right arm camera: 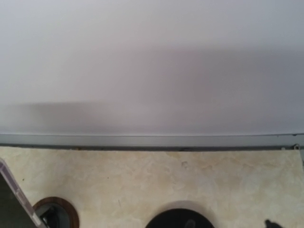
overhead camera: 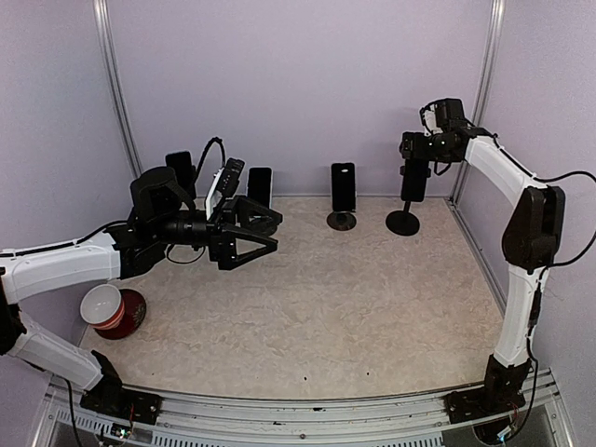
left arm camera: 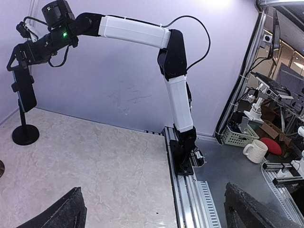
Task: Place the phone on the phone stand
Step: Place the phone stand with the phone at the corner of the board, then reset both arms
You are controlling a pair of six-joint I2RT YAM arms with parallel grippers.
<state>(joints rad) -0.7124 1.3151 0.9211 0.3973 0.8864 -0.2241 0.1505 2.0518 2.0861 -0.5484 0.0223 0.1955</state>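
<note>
Marbled table (overhead camera: 372, 307), phone (overhead camera: 414, 182) upright on far-right stand (overhead camera: 402, 222)

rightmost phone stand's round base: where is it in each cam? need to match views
Top external: stand base at back right, near the wall corner.
Left wrist: stand base at far left, mid-height.
Right wrist: stand base at the bottom edge, centre, cropped.
Shared landmark: the marbled tabletop it stands on.

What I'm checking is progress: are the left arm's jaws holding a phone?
No: in the top view the left gripper is empty, its jaws spread wide with nothing between them.
</note>
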